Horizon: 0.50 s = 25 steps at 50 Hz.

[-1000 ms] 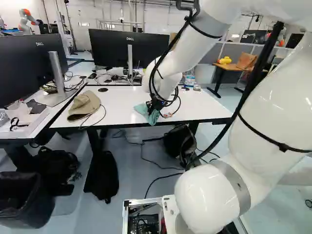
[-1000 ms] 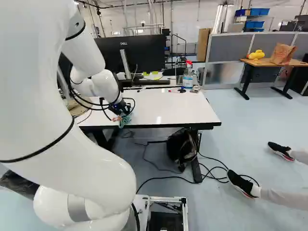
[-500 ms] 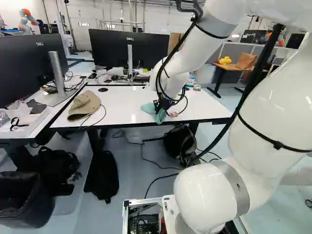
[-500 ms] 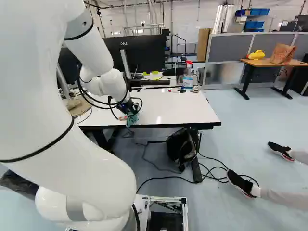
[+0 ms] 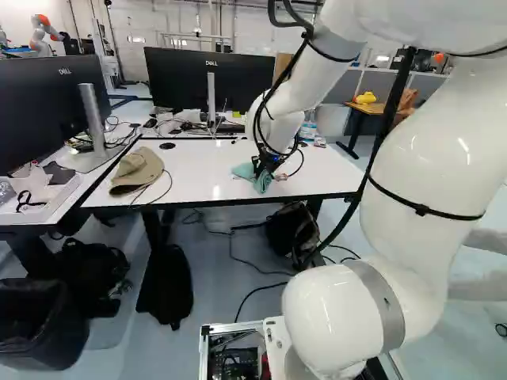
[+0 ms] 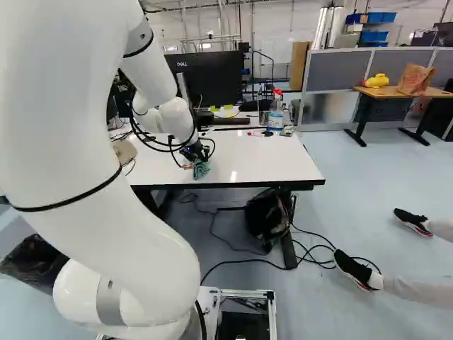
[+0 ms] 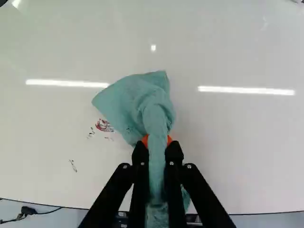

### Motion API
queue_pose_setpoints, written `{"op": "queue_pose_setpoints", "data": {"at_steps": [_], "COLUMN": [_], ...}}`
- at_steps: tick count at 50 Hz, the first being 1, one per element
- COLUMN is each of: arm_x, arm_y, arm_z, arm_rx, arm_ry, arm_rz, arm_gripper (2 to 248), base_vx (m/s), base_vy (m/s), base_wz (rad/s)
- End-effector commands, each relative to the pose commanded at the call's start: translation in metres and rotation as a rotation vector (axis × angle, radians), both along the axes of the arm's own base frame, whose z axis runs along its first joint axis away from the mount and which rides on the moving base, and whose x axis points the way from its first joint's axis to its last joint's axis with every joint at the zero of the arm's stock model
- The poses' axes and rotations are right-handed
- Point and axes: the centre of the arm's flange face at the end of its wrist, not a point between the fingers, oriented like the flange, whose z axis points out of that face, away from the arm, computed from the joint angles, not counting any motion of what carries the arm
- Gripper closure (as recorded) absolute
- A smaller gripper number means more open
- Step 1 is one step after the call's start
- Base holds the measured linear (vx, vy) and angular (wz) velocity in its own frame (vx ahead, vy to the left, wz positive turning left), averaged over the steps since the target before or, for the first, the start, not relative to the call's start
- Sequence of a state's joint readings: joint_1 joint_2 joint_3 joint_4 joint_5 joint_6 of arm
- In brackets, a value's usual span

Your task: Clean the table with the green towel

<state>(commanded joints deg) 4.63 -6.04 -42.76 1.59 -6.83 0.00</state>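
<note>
"Green towel (image 7: 140, 107) first: where is it?"

"On the table (image 5: 198, 178), close to its near edge, left of the bottle (image 6: 275, 117) in the right base view."

"And the gripper (image 5: 260, 169)?"

"Closed down on the towel. From the wrist you can see the fingers (image 7: 138, 161) squeezing a fold from both sides, orange pads (image 7: 169, 140) against it. Only the cloth's thickness parts them. The rest fans out ahead on the tabletop."

"What else does the wrist give us?"

"Marks! A red scribble (image 7: 104, 126) right beside the towel, and small black marks (image 7: 72, 166) near it. I can't make those black ones out from the base."

"What do the base views add?"

"The left one shows the whole hat (image 5: 138, 170) and a black bin (image 5: 40, 324). The right one gives just a scrap of hat past the arm (image 6: 92, 177), but a much clearer bottle; on the left, the arm crowds it."

"Anything different from half a second ago?"

"Yes. In the right base view the gripper and towel have gone a little to the right and away from the near edge, together. The upper arm has swung too: in the left base view it now covers part of the paper bag (image 6: 415, 79). The hat hasn't budged."
</note>
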Motion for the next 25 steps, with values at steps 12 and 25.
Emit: {"op": "queue_pose_setpoints", "data": {"at_steps": [12,25], "arm_x": [0.024,0.04], "arm_y": [0.003,0.019], "arm_z": [0.0,0.0], "arm_rx": [0.001,0.001], "arm_ry": [-0.007,-0.013], "arm_rz": [0.001,0.031], "arm_gripper": [208,208], "base_vx": [0.0,0.0], "base_vy": [0.0,0.0], "base_wz": [0.0,0.0]}}
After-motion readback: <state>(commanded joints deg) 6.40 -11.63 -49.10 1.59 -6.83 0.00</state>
